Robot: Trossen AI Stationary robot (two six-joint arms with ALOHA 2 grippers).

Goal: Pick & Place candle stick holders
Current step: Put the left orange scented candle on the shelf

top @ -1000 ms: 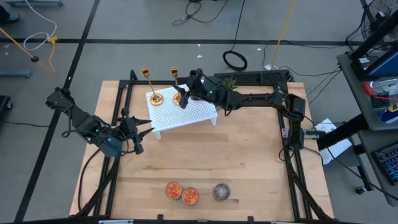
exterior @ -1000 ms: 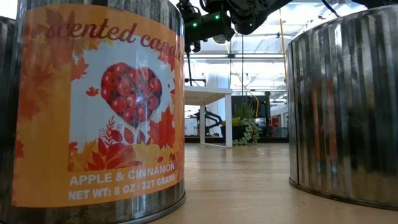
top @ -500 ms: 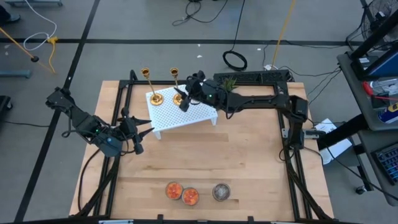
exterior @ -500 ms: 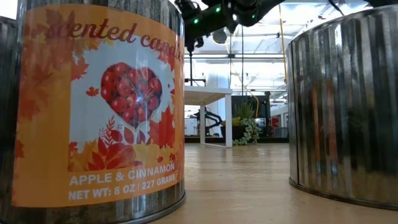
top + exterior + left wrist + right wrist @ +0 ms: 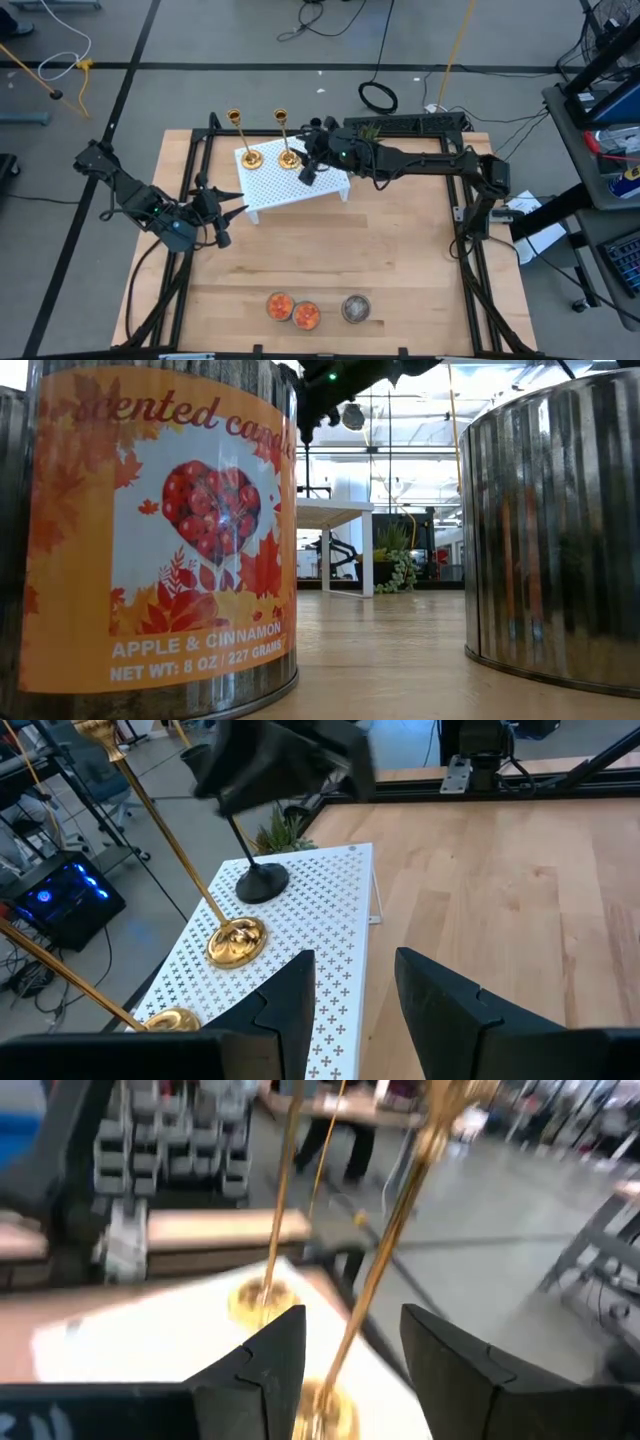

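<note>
Two gold candle stick holders (image 5: pixel 248 158) (image 5: pixel 289 158) stand on their round bases on a white perforated stand (image 5: pixel 300 190) at the table's far side. In the left wrist view a shorter black holder (image 5: pixel 262 880) stands on its base on the same stand (image 5: pixel 330 920), beside a gold base (image 5: pixel 237 940). My right gripper (image 5: pixel 305 163) hovers just above the black holder. It is open and points about level at the nearer gold stem (image 5: pixel 385 1250); nothing sits between its fingers (image 5: pixel 350 1320). My left gripper (image 5: pixel 232 222) waits open at the stand's left (image 5: pixel 355 965).
Three candle tins (image 5: pixel 279 305) (image 5: pixel 306 316) (image 5: pixel 355 308) stand near the table's front edge; two of them fill the low view (image 5: pixel 160 530) (image 5: pixel 555 530). Bare wood lies between the tins and the stand. Black frame rails (image 5: pixel 470 250) run along the table's sides.
My right gripper has drawn back from the right gold holder toward the table's right edge, tipping closer to level. The gold holders stay in place. My left arm has kept still.
</note>
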